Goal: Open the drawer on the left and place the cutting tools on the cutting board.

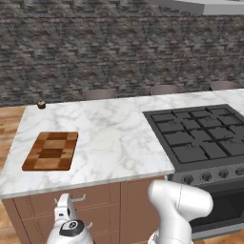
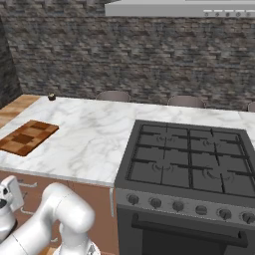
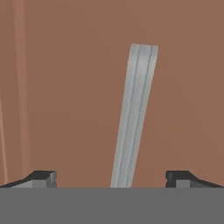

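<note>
The drawer [image 1: 97, 194] under the counter's left end is shut, its reddish-brown front [image 3: 65, 105] close before the hand. Its silver bar handle [image 3: 133, 118] runs between my two fingertips [image 3: 43, 178], which stand wide apart on either side without touching it. My gripper [image 1: 65, 202] is open, low in front of the drawer, and in the right base view the gripper [image 2: 11, 191] sits at the far left edge. The checkered cutting board [image 1: 51, 151] lies bare on the marble counter above; in the right base view the cutting board [image 2: 27, 137] is at the left. The cutting tools are hidden.
A black gas stove [image 1: 200, 136] with knobs fills the counter's right half, its oven door below. A small dark object [image 1: 41, 104] sits at the counter's far left corner. A like drawer [image 1: 95, 219] lies beneath. Chair backs [image 1: 99, 94] stand behind the counter.
</note>
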Tool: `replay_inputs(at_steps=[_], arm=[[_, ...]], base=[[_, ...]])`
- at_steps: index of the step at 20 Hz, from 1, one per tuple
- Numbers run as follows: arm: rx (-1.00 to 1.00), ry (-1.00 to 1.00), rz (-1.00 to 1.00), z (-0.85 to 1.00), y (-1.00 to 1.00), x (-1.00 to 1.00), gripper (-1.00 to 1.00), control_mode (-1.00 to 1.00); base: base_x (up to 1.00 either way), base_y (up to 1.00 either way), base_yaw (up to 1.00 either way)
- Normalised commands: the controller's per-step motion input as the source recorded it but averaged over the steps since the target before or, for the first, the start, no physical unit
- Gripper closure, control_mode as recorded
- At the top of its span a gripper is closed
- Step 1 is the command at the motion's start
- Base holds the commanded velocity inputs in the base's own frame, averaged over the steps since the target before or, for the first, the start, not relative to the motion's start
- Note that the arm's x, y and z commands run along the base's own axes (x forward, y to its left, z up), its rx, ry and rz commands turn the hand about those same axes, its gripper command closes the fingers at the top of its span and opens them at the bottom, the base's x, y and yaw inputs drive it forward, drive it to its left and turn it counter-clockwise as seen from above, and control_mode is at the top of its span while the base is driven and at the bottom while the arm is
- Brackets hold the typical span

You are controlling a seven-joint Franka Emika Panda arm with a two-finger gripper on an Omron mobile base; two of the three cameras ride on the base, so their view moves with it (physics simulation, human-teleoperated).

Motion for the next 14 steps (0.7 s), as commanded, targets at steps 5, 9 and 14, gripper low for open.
replay_inputs(at_steps=[5,9,14], arm=[[0.0,0.0,0.0,-0.14,0.0,0.17,-1.0,-1.0],[0.0,0.0,0.0,-0.17,0.0,0.19,-1.0,-1.0],[0.0,0.0,0.0,-0.08,0.0,0.18,-1.0,-1.0]], base=[[0.0,0.0,0.0],[0.0,0.0,0.0],[0.0,0.0,0.0]])
